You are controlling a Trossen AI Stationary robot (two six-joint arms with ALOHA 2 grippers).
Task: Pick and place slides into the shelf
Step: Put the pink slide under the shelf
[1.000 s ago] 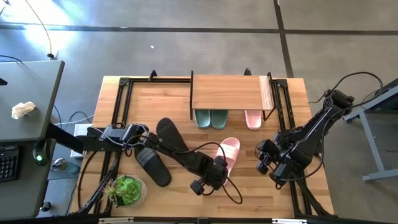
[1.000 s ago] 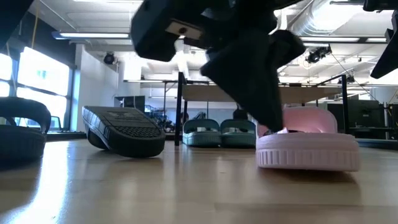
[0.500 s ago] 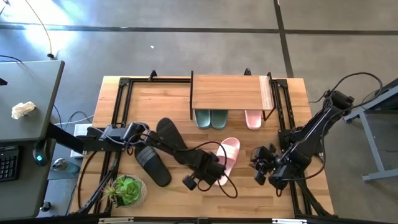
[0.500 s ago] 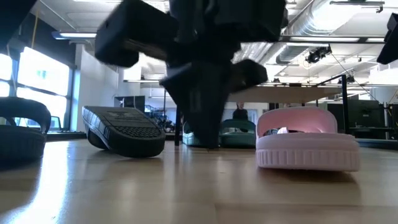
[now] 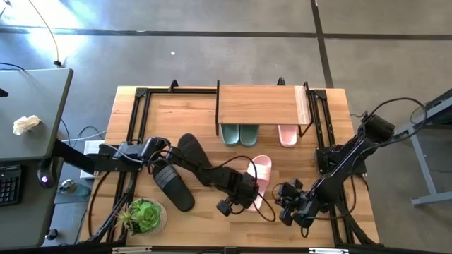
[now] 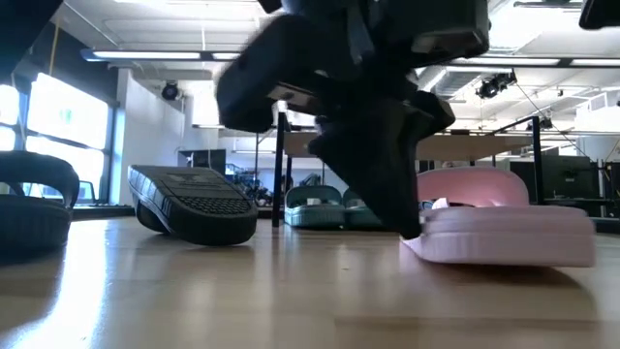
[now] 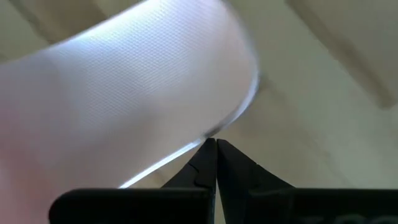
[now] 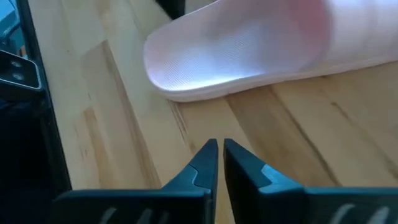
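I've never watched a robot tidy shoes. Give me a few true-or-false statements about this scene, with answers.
1. A green pair sits under the shelf. True.
2. Both pink slides are under the shelf. False: one is; the other lies out on the table.
3. The left pincer is at the loose pink slide. True.
4. The right pincer holds a black slide. False: it is shut and empty.
5. A potted plant stands on the shelf. False: it stands at the table's corner.

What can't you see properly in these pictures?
- Low view: the left tool hides part of the green pair.
- High view: the shelf top covers most of the green pair and the second pink slide.
- Left wrist view: too close; the pink slide is blurred and only partly in view.
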